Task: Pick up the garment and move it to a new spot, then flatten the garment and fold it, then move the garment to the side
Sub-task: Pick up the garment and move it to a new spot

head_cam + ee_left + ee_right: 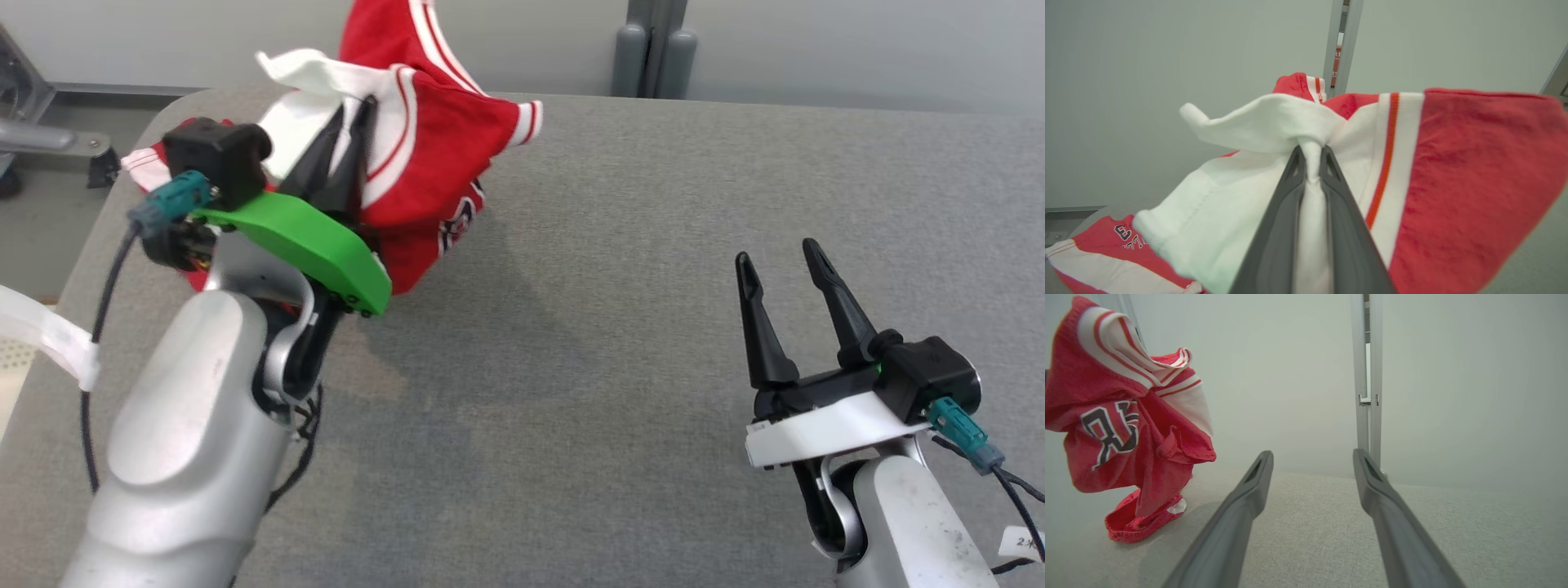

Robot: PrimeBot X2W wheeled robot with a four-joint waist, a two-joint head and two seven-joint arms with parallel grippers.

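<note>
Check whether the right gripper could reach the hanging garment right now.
Probably yes: the right gripper is open, and bare table lies between it and the garment the left gripper holds up.

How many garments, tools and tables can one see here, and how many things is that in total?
Garment: 1
Tools: 2 (left tool, shut on the garment; right tool, open)
Table: 1
Total: 4
</note>
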